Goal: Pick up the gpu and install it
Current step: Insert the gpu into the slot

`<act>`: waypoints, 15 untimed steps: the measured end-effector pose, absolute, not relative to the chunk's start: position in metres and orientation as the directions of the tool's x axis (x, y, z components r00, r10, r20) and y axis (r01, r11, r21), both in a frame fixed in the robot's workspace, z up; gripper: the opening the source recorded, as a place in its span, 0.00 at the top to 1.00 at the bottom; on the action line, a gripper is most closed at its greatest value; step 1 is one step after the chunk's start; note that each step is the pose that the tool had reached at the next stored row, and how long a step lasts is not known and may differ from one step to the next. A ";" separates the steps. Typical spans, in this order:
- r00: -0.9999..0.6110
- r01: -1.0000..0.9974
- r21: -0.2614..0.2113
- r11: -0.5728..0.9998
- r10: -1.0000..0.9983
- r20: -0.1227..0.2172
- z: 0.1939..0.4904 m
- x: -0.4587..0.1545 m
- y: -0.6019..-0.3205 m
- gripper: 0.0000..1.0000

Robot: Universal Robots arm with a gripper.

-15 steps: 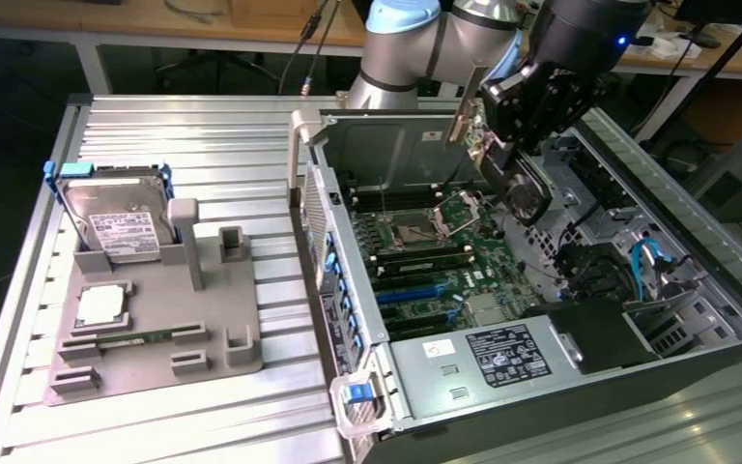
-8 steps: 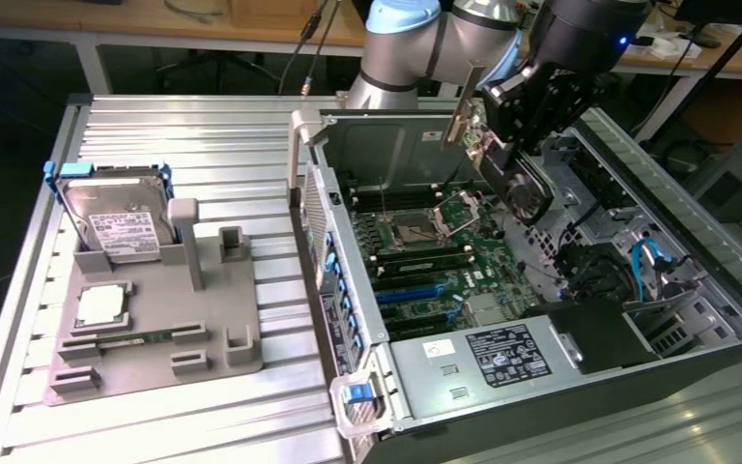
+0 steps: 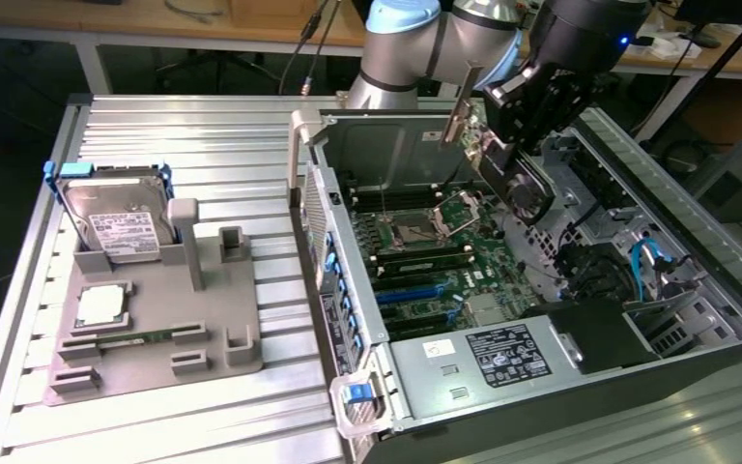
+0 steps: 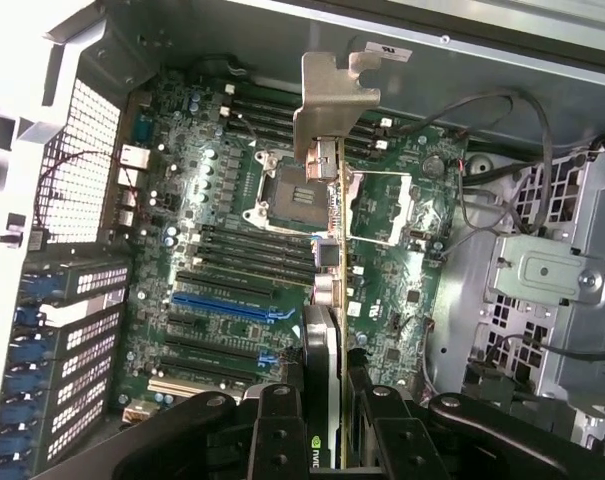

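Note:
The gpu (image 3: 524, 188) hangs tilted over the open computer case (image 3: 345, 242), above the back part of the motherboard (image 3: 436, 256). My gripper (image 3: 516, 130) is shut on its upper edge. In the wrist view the gpu (image 4: 332, 240) appears edge-on, its silver bracket (image 4: 332, 90) pointing away from the black fingers (image 4: 277, 425) that clamp it on both sides. The card floats above the board, clear of it. The blue expansion slot (image 4: 222, 305) lies off to one side of the card, with nothing in it.
A grey fixture tray (image 3: 223, 333) at the exterior view's left holds a silver hard drive (image 3: 120, 227), a processor (image 3: 100, 304) and a memory stick (image 3: 132, 338). Inside the case, a drive cage (image 4: 552, 270), cables (image 3: 648, 256) and a black power supply (image 3: 506, 353) crowd the board.

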State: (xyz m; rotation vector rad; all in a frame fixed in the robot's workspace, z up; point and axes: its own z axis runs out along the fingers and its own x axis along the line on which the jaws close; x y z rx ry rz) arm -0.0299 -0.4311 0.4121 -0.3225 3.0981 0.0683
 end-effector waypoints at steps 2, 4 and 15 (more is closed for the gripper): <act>-0.976 -0.216 0.041 0.976 -0.215 -0.030 0.412 -0.030 -0.431 0.73; -0.974 -0.224 0.041 0.974 -0.223 -0.030 0.412 -0.030 -0.431 0.73; -0.962 -0.272 0.041 0.961 -0.271 -0.030 0.412 -0.030 -0.431 0.73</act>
